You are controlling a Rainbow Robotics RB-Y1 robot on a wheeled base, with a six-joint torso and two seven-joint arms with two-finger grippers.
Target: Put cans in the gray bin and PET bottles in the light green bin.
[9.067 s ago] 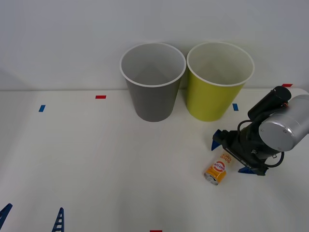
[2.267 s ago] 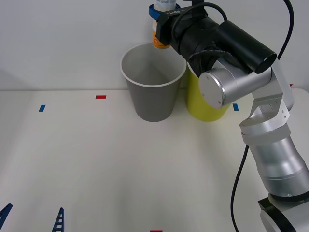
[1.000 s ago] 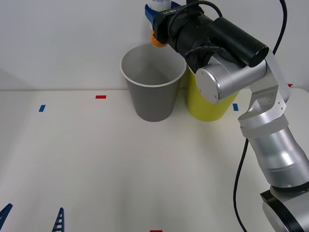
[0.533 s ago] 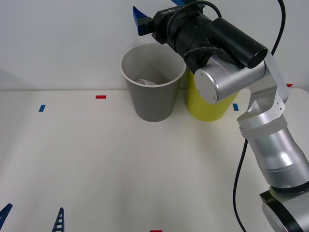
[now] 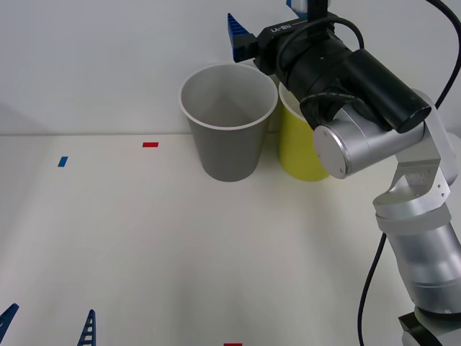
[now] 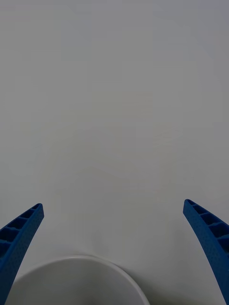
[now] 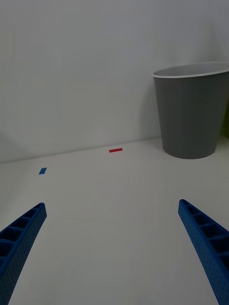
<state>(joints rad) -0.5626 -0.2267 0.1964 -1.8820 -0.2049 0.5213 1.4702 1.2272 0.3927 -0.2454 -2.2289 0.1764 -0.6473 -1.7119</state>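
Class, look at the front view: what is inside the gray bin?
Inside the gray bin, the pale inner wall shows with nothing on it. The bottom is hidden by the near wall, so anything lying there cannot be seen. The right tool is open above the rim.

The right arm [image 5: 346, 94] hides much of the light green bin [image 5: 299, 155]; the gray bin's [image 5: 229, 122] bottom is unseen.

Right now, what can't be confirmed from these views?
- Gray bin contents: front view, its near wall hides the bottom; no can visible.
- Light green bin inside: front view, the right arm covers the mouth.
- Right end effector: open; front view's top edge clips one finger.
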